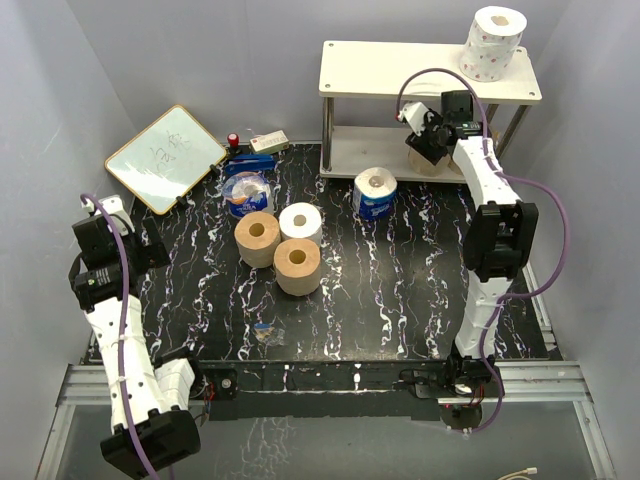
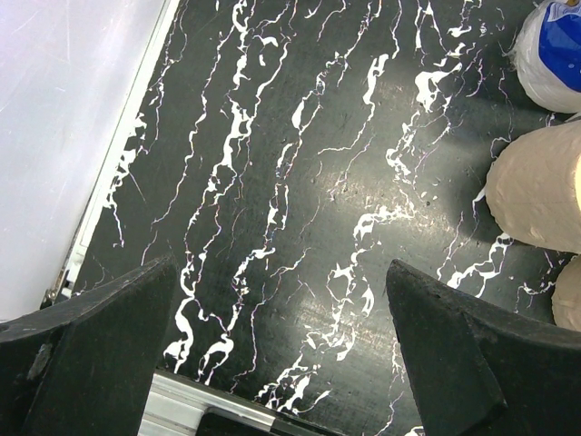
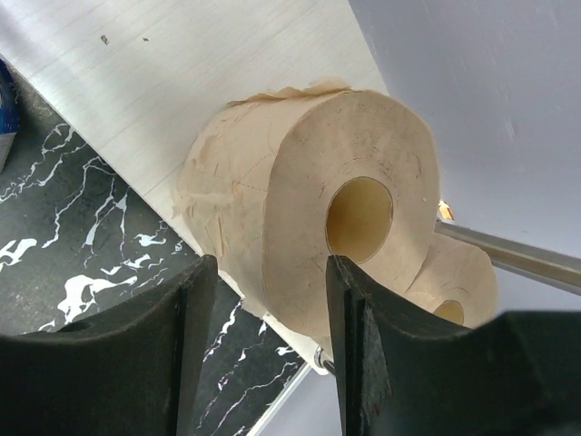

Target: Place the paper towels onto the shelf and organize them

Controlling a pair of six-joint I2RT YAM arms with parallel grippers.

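The right gripper (image 3: 270, 300) is at the shelf (image 1: 400, 70), which stands in the far right corner of the worktop (image 1: 400, 290). Its jaws are about half open and hold nothing. A tan roll (image 3: 309, 173) stands upright just beyond the tips, on the lower board (image 3: 182, 82) and close to the board's front edge. A second tan roll (image 3: 465, 272) stands to the right of it. You cannot tell whether the fingers touch the roll.

Hazard: an upright roll can tip over. Finger drag during withdrawal could pull it off the board.

Hazard: raising the arm beneath the top board (image 1: 380, 65) could jolt the dotted roll (image 1: 493, 42) at that board's right end.

The left gripper (image 2: 281, 336) hangs wide open and empty near the left edge. A loose tan roll (image 1: 258, 238), its twin (image 1: 297, 266), the white roll (image 1: 300, 220) and the blue-wrapped roll (image 1: 375, 193) stand mid-worktop, not yet shelved.
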